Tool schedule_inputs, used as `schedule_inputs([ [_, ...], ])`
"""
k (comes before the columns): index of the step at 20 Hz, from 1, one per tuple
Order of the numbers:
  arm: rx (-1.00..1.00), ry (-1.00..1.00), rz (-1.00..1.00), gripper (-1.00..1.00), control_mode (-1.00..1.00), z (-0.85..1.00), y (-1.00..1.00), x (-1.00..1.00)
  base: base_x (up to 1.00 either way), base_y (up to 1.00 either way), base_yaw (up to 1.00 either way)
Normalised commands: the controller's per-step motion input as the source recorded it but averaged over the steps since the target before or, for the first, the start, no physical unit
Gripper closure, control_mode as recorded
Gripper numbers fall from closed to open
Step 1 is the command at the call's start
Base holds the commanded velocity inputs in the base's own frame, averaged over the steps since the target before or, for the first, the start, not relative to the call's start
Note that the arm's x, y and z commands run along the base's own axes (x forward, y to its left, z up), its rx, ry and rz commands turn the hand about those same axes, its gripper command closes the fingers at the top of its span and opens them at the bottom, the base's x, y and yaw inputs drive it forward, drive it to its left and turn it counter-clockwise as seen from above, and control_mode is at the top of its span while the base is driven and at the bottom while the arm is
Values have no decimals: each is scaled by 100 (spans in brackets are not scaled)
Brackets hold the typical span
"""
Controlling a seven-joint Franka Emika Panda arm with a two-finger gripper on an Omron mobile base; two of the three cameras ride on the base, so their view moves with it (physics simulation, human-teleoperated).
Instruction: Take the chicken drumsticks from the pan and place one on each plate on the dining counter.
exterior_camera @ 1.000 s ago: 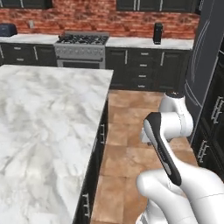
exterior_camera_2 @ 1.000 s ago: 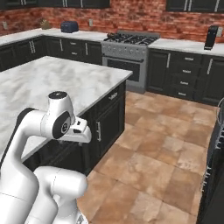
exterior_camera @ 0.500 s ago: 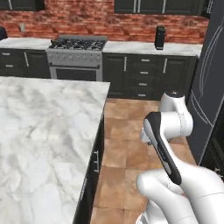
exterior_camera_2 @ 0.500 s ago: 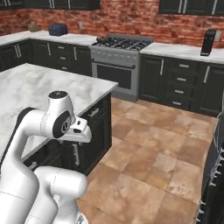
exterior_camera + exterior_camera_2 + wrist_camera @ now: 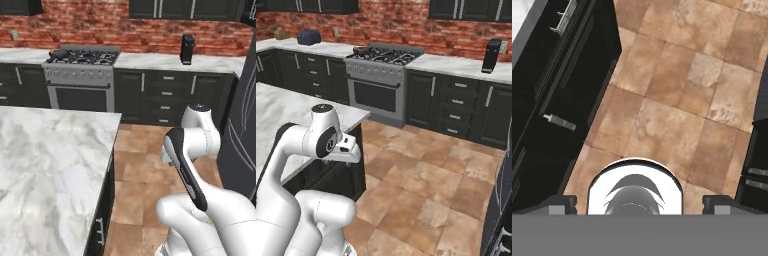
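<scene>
Pincer (image 5: 640,204) jaws stand wide apart, holding nothing, over brown floor tiles (image 5: 677,95). Pan (image 5: 361,50) rests on stove (image 5: 383,56) at 11 o'clock; dining counter (image 5: 45,170) at 9 o'clock.

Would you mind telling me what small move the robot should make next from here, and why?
Probably keep driving the base toward the stove: the pan sits on its left burners, well beyond the arm's reach across the tiled floor. The gripper is open, holds nothing and points down at the floor, beside the dining counter.
</scene>
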Motion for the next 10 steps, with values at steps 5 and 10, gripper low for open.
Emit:
schedule_inputs([
  [5, 0, 0, 0, -100, 100, 0, 0, 0, 100, -25, 2],
  [10, 0, 0, 0, -100, 100, 0, 0, 0, 100, -25, 2],
])
